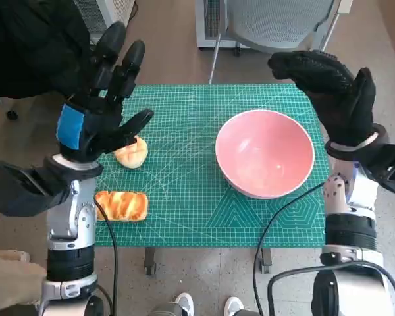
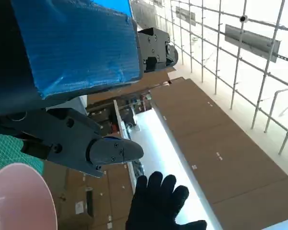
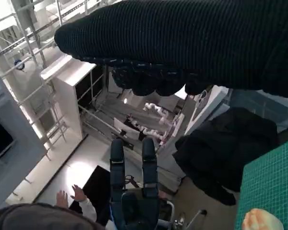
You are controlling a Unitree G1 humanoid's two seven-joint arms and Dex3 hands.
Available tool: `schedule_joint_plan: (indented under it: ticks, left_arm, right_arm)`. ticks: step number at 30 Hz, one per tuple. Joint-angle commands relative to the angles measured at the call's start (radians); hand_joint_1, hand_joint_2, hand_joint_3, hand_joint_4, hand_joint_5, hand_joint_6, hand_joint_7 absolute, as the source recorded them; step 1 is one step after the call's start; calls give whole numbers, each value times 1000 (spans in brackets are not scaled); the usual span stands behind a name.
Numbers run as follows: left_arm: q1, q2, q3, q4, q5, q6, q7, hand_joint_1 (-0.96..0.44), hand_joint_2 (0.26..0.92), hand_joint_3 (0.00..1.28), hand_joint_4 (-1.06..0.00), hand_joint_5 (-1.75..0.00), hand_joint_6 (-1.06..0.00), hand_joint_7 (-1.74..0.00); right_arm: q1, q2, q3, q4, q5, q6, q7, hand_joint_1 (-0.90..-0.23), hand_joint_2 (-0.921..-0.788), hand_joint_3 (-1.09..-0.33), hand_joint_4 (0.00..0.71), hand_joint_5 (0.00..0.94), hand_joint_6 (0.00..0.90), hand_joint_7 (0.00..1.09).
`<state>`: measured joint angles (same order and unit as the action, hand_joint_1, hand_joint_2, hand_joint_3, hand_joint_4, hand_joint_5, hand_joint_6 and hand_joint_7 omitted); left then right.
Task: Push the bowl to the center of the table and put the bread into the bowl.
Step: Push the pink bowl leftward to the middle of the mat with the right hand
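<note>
A: Bowl (image 1: 264,153) position?
B: Right half of tabletop (image 1: 184,210), off centre. Right hand (image 1: 329,92) raised just beyond its far-right rim, fingers apart, empty.
A: Left hand (image 1: 99,99)?
B: Spread, empty, above bread (image 1: 131,153).

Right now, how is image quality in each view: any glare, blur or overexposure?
Head view: even light, sharp; the glossy pink bowl shows only mild sheen on the green cutting mat. Left wrist view: bright windows wash out much of the background, and the blue-taped left hand looms close. Right wrist view: the black knitted right hand stays dark against a mostly well-exposed background with a few bright spots.
</note>
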<state>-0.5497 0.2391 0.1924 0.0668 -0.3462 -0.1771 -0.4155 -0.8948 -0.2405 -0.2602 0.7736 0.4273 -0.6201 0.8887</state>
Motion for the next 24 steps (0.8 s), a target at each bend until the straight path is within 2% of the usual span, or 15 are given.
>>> schedule_joint_plan:
  ticks: [1,12,15,20,24]
  left_arm:
    - [13,8,3,-17,-8,8,-2,-297,921,357,-75,0,1,-230]
    - [19,13,5,-28,-11,12,0,-292,921,364,-72,0,1,-226]
    - [21,14,6,-30,-11,12,0,-290,921,365,-72,0,1,-228]
    - [23,14,6,-30,-8,6,0,-285,921,366,-73,0,1,-232]
    - [24,14,6,-29,-7,5,0,-287,921,366,-73,0,1,-233]
  right_arm:
    - [-12,-27,-22,105,-32,-32,-51,-605,-921,-643,148,0,212,0]
    - [-55,-58,-55,322,-103,-81,-234,-651,-921,-644,144,1,206,0]
    - [-64,-69,-56,371,-124,-82,-280,-650,-921,-668,133,0,197,0]
    - [-78,-100,-53,450,-165,-55,-360,-652,-921,-713,94,0,183,0]
    - [-83,-112,-49,476,-188,-41,-393,-660,-921,-744,70,0,177,0]
